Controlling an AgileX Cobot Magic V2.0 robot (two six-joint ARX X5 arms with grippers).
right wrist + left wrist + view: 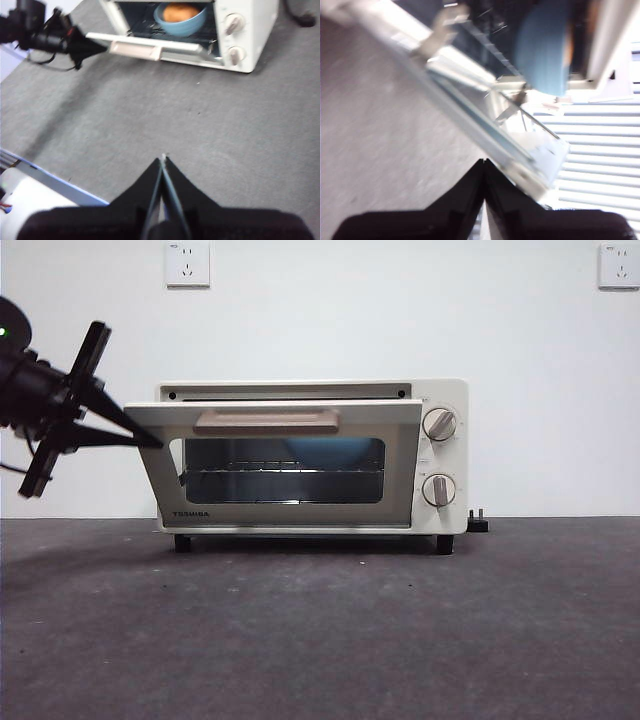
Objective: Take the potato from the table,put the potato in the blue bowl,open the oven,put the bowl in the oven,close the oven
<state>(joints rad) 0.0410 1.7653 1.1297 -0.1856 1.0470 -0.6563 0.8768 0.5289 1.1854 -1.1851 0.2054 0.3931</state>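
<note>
- At the upper left corner of the oven door, the left gripper is pressing its tip against the door's edge, with its two black jaws closed together into one point and nothing held between them
- Seen from the left wrist view, the same closed jaws are meeting right at the cream frame of the tilted door, whose glass is sloping away from them
- Behind that door the oven is sitting on the table with the door partly open, leaning outward at the top, and its beige bar handle is facing forward
- Inside the oven the blue bowl is resting on the wire rack, and the potato is lying in the bowl; through the door glass in the front view the bowl is showing only as a faint blue patch
- To the right of the door two round knobs are sitting one above the other on the oven's cream front
- Well apart from the oven, the right gripper is hovering above bare table with its jaws closed and holding nothing, looking down across at the oven and the left arm
- Behind the oven a black plug is lying on the table at its right rear corner, and two wall sockets are showing on the white wall above
</note>
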